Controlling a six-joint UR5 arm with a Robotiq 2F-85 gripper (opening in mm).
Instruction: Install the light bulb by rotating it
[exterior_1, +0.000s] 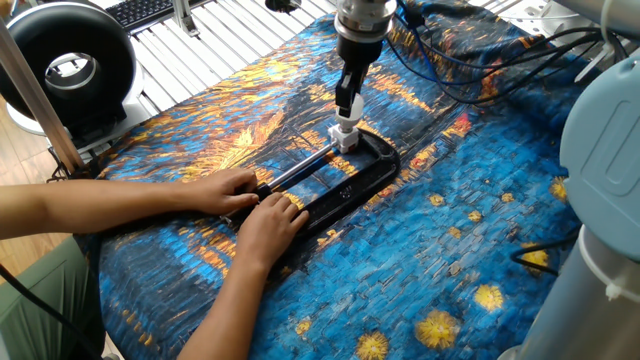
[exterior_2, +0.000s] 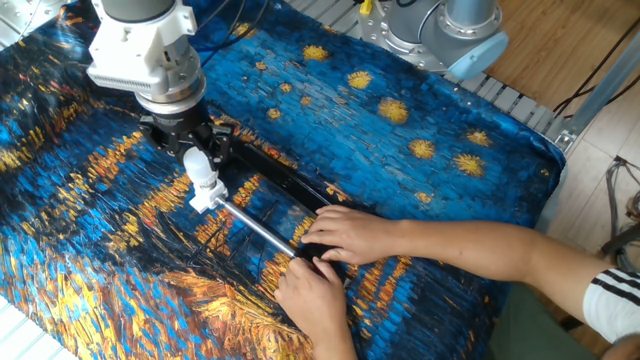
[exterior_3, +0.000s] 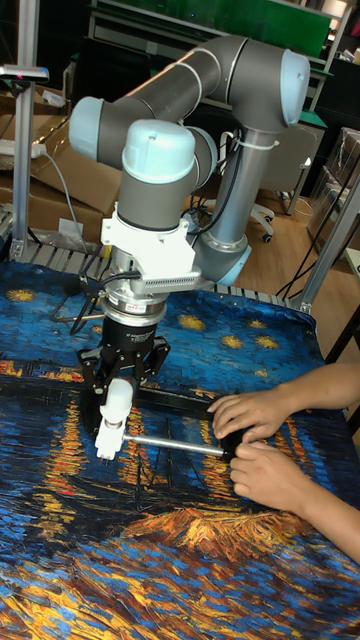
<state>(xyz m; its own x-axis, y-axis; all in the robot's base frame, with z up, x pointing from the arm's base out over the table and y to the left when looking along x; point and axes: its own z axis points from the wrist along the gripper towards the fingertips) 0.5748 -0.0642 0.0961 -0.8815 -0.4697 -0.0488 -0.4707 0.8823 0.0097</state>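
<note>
We see the black two-finger gripper (exterior_2: 199, 160) pointing straight down with its fingers pinching the small matte white globe light bulb (exterior_2: 198, 165), whose short neck drops into the small white socket block with metal fittings (exterior_2: 205, 198) directly beneath it. Holding the bulb vertical and in line with the socket is, we judge, what lets a wrist rotation thread it home; whether the neck is already fully seated we cannot tell.

The socket block sits in the mouth of the large black metal C-clamp (exterior_1: 345, 185), at the tip of its silver threaded rod (exterior_2: 262, 233). The clamp lies flat on the blue-and-orange painted cloth (exterior_2: 420, 190) covering the table, around the middle of the cloth and well in from its edges. We take the clamp to be there as a fixture: it grips the socket so the block cannot spin along with the bulb.

A person's two bare hands (exterior_2: 335, 250) press on the clamp's handle end, the end away from the bulb and nearer the cloth's edge on the person's side. In our view they keep the clamp itself from sliding or twisting under the turning force, while staying clear of the gripper. In the tall fixed view, the grey robot arm (exterior_3: 200, 90) arches over from behind the table, so the wrist comes down upright above the socket.
</note>
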